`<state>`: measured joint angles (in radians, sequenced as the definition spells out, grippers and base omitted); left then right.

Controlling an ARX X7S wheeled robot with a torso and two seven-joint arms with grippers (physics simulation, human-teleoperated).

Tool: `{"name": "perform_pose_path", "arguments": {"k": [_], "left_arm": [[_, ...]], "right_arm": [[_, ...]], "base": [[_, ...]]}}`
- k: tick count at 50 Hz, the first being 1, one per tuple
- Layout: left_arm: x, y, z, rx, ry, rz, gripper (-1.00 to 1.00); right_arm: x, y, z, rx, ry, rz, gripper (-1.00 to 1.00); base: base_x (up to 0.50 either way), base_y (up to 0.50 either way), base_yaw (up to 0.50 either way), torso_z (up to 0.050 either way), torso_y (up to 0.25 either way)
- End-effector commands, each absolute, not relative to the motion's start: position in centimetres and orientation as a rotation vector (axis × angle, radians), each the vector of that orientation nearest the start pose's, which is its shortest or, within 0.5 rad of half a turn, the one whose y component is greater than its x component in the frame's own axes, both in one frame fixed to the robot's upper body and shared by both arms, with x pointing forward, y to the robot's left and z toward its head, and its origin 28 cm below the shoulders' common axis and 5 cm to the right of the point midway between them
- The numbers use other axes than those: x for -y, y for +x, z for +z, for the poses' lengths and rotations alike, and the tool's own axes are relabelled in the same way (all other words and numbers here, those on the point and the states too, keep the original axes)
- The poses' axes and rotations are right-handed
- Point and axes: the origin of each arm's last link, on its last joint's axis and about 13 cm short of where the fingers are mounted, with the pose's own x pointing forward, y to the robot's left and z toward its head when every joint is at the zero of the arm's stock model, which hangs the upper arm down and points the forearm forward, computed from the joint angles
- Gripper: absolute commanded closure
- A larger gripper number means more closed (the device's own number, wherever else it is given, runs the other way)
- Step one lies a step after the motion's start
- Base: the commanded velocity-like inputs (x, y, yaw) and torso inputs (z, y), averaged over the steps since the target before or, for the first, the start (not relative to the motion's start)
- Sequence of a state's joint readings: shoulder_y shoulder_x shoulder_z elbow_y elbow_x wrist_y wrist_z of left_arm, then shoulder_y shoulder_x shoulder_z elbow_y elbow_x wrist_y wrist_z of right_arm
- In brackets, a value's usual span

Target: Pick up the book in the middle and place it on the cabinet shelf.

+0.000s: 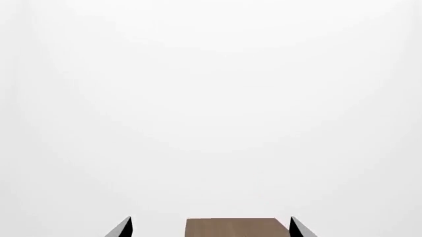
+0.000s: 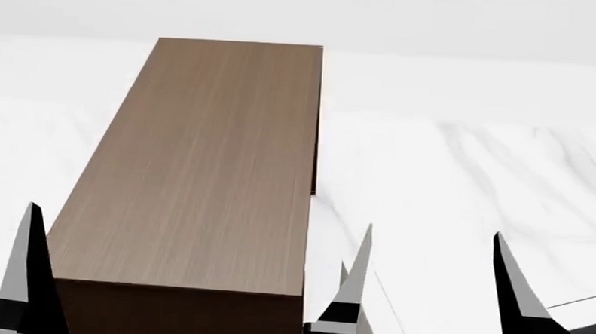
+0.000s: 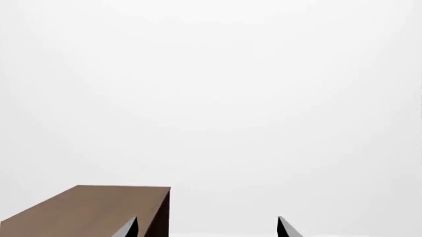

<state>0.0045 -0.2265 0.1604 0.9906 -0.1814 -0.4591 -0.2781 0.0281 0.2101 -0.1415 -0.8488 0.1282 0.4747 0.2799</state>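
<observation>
Seeing the whole book comes first, because no view shows all of it, so I judge the head should tilt down before either arm reaches; the shelf [image 2: 202,163] lies bare ahead and to the left. The right gripper [image 2: 428,293] has its jaws apart and empty, and the left gripper [image 1: 211,228] too. Pale shapes low between the right fingers are perhaps books, but they are cut off.
</observation>
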Motion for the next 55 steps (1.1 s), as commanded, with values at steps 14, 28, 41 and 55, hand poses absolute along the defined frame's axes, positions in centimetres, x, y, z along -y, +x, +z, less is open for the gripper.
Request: {"name": "perform_pose_path", "arguments": {"k": [14, 28, 41, 55], "left_arm": [[-19.55, 15.65, 16.98, 0.473, -0.028, -0.060, -1.00], [-19.50, 15.63, 17.00, 0.477, -0.032, -0.066, -1.00], [-19.48, 15.37, 17.19, 0.490, -0.047, -0.085, -1.00], [-19.51, 15.44, 17.12, 0.486, -0.047, -0.084, -1.00]], "right_arm": [[9.43, 17.32, 15.51, 0.443, 0.004, -0.023, -1.00], [9.50, 17.34, 15.46, 0.442, 0.018, -0.029, -1.00], [9.42, 17.76, 15.17, 0.394, -0.050, -0.056, -1.00], [9.40, 17.83, 15.13, 0.392, -0.048, -0.056, -1.00]], "base": [[0.03, 0.00, -0.05, 0.000, 0.001], [0.00, 0.00, -0.50, 0.000, 0.000], [0.00, 0.00, -0.31, 0.019, 0.000], [0.00, 0.00, 0.00, 0.050, 0.000]]}}
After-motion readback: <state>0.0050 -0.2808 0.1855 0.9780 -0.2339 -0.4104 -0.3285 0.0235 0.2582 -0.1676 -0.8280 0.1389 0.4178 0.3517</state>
